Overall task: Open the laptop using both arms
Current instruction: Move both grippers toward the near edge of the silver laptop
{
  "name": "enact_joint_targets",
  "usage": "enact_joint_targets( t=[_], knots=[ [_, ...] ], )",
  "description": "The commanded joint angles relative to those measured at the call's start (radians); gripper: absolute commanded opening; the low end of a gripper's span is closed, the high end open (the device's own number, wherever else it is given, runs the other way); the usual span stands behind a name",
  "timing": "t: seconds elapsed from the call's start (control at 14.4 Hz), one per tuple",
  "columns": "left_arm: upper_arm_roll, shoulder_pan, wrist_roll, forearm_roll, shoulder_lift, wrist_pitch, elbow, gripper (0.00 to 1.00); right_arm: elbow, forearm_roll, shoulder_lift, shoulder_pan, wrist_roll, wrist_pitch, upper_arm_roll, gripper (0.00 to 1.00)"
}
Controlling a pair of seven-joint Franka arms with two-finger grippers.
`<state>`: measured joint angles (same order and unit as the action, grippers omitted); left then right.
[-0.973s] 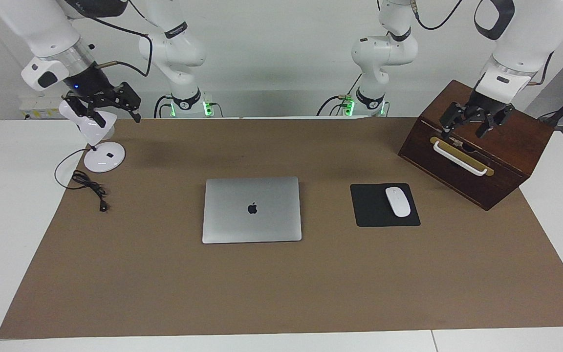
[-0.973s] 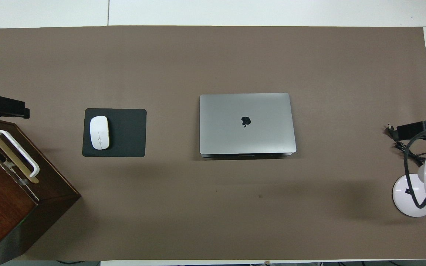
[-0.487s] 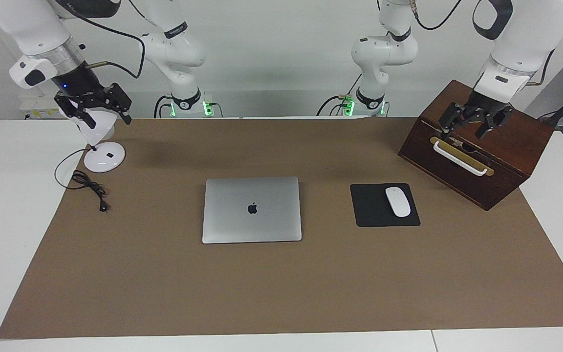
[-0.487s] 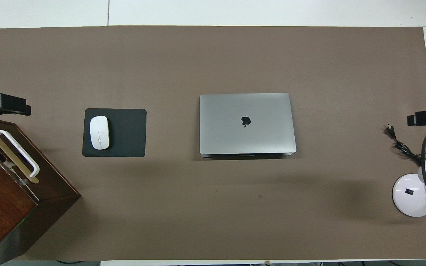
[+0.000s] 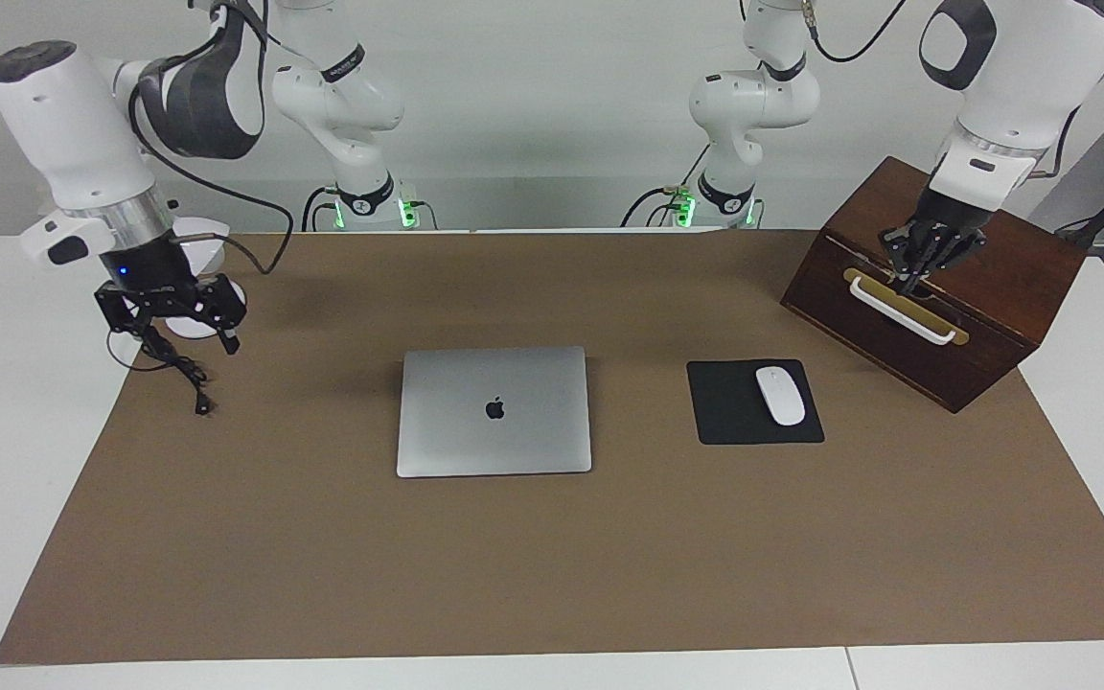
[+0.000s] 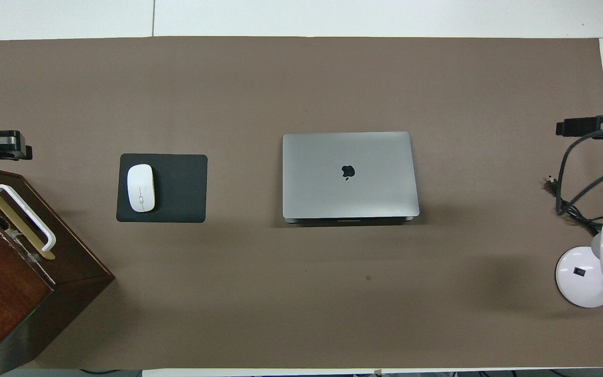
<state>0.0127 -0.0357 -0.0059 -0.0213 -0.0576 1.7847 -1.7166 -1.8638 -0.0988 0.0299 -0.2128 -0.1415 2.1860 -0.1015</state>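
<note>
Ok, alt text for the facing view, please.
A closed laptop lies mid-table beside a mouse on a black pad. The right gripper, open, hangs over a lamp cable; the left gripper is at a wooden box.

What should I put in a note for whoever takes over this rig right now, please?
The right claw is open and empty, raised over the lamp cord.
The left claw is over the wooden box, above its white handle.
The laptop lies closed and flat mid-table beside the mouse pad; neither claw touches it.
Done: nothing. Left: bring both claws over, steady the base, lift the lid.
</note>
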Motion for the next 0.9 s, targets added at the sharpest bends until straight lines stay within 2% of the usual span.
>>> enact_joint_targets(
  t=[0.0,0.14,0.28,0.56,0.7,0.83],
  knots=[
    [0.001,-0.009,0.096,0.012,-0.060,0.073,-0.108,0.00,-0.032,-0.037,0.060,0.021,-0.003,0.145,-0.006,1.00],
    [0.000,-0.041,0.184,0.011,-0.114,0.171,-0.228,0.00,-0.070,-0.274,0.100,0.053,0.005,0.234,-0.004,1.00],
    [-0.002,-0.078,0.190,0.011,-0.172,0.290,-0.363,0.00,-0.142,-0.407,0.108,0.114,0.014,0.338,-0.004,1.00],
    [-0.002,-0.168,0.190,0.008,-0.254,0.482,-0.550,0.00,-0.287,-0.706,0.082,0.275,0.241,0.524,-0.004,1.00],
    [-0.002,-0.203,0.190,0.003,-0.271,0.580,-0.624,0.00,-0.355,-0.827,0.059,0.372,0.290,0.625,-0.004,1.00],
    [-0.002,-0.243,0.187,-0.050,-0.278,0.695,-0.701,0.00,-0.412,-0.971,0.036,0.462,0.296,0.719,-0.004,1.00]
  ],
)
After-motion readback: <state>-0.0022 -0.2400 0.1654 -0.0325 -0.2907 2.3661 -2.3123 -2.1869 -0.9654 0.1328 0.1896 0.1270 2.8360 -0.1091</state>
